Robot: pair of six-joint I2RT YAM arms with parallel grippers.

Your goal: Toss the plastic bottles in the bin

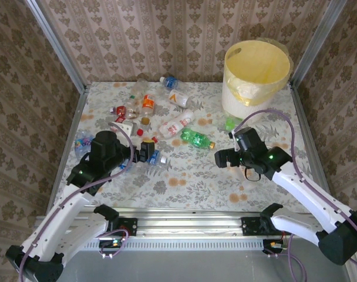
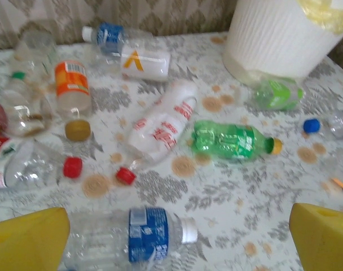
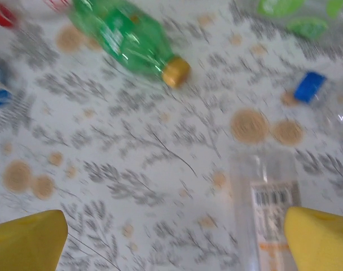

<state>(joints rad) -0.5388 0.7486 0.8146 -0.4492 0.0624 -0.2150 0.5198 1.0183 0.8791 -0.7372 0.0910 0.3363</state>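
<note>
The green bottle (crumpled, gold cap) lies mid-frame; left gripper and right gripper both gape wide, clasping nothing.

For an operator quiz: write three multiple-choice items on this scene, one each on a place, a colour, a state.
1. Where on the table does the bin stand? A. far right corner B. near left corner C. centre
2. What colour is the dark green bottle's cap? A. blue B. orange-gold C. white
3. How do the left gripper and right gripper stand? A. both open B. both shut C. one shut on a bottle
1 A, beside the far right walls; 2 B, clear in both wrist views; 3 A, yellow fingers wide apart.
</note>
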